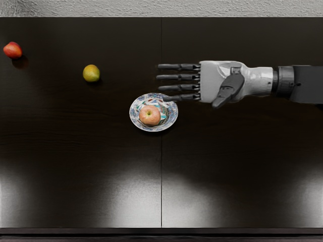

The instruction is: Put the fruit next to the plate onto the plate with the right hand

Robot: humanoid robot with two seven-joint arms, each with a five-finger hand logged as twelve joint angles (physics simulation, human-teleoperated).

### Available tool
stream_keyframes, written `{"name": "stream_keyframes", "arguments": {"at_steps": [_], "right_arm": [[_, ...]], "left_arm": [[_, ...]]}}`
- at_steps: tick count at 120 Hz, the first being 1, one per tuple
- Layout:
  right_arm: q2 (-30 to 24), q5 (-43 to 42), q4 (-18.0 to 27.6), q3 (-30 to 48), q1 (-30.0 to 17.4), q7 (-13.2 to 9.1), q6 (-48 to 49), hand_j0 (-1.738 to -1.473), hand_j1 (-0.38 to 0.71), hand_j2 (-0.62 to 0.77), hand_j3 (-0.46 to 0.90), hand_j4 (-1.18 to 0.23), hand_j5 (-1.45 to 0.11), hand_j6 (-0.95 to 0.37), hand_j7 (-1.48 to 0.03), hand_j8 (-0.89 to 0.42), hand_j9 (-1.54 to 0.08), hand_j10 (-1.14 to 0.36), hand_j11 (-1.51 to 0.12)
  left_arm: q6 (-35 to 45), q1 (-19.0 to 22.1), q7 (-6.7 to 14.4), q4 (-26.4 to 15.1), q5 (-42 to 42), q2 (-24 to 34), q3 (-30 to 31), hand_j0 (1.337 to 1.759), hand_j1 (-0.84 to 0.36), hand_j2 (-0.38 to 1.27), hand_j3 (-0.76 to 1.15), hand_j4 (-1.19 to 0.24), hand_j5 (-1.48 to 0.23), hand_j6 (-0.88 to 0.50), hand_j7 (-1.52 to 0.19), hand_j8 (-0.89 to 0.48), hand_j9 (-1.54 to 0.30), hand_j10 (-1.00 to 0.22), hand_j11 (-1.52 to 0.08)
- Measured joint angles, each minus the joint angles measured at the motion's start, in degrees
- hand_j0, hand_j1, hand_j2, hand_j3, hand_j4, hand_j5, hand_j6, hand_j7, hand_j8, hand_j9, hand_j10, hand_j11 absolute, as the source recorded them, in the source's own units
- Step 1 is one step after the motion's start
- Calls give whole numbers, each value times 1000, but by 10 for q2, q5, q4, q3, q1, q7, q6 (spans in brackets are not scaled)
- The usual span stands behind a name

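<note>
Dark glossy worktop (pixel 242 166), with pale glare patches on the strip nearest the camera, in front of the plate. A thin seam (pixel 161 201) runs near to far down the middle and passes under the plate's right part. The patterned plate (pixel 134 115) sits about mid-worktop, and a reddish-yellow apple (pixel 150 115) lies on it, slightly left of the plate's centre, resting inside the rim. That is the task fruit, and it is on the plate with nothing gripping it. Just behind and to the right of the plate is the right hand (pixel 212 80), its arm coming in from the right edge, palm side toward the camera. The fingers (pixel 176 76) are straight, spread and pointing left, the thumb hangs loose toward the plate side, and the hand is fully open and empty. The nearest fingertip overlaps the plate's far right rim in the picture; can't tell if it touches or hovers above. Apple and fingers are apart. Farther back and left of the plate, a yellow-green fruit (pixel 91 73) sits alone on the worktop, clear of the plate. Farthest left and behind the plate, near the left edge, is a red fruit (pixel 12 50), well apart from everything else. Beyond the worktop's far edge is a light grey textured wall (pixel 151 7).
</note>
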Motion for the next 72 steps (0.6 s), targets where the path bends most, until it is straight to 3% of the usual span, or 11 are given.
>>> {"name": "stream_keyframes", "arguments": {"at_steps": [28,72], "right_arm": [[-103,21,6,0,-33,0,1,-1658,-312,-6,0,-28,-40,-27,-40,-28,-40,-29,-40],[-174,23,7,0,-60,0,1,-1658,-312,-6,0,-26,-40,-25,-40,-26,-40,-28,-40]], "left_arm": [[0,-1,0,1,-1,0,-1,1658,71,46,0,-232,-301,-232,-301,-232,-301,-232,-301],[0,-2,0,2,-1,0,-1,1658,71,46,0,-232,-301,-232,-301,-232,-301,-232,-301]]}}
